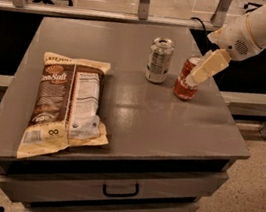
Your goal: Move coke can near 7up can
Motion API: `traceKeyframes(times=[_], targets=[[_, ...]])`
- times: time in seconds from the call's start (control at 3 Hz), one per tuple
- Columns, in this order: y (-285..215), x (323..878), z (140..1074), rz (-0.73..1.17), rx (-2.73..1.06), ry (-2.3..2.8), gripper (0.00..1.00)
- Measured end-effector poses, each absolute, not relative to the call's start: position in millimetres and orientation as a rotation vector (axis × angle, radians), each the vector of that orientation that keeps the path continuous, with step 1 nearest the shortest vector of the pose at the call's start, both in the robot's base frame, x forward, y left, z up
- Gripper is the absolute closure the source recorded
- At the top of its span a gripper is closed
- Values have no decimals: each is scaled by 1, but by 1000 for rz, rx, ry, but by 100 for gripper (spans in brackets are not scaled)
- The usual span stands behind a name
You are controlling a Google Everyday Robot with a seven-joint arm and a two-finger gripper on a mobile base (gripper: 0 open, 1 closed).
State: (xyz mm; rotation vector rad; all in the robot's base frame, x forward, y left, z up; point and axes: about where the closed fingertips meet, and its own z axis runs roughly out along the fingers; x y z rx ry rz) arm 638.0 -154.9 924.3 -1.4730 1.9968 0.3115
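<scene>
The red coke can [182, 86] stands upright on the grey cabinet top [136, 114], just right of the silvery-grey 7up can [159, 60], with a small gap between them. My gripper [203, 71], cream-coloured on a white arm that reaches in from the upper right, is at the coke can's upper right side and covers part of its top. The can's base rests on the cabinet top.
A large brown and cream chip bag [67, 104] lies flat on the left half of the cabinet top. The cabinet has drawers with a handle [120, 190] in front. A metal railing [140, 3] runs behind it, and the floor is to the right.
</scene>
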Motion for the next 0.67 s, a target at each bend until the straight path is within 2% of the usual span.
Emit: traceKeyframes(times=[0.67], targets=[[-211,608,913,340,-1476,2102,0]])
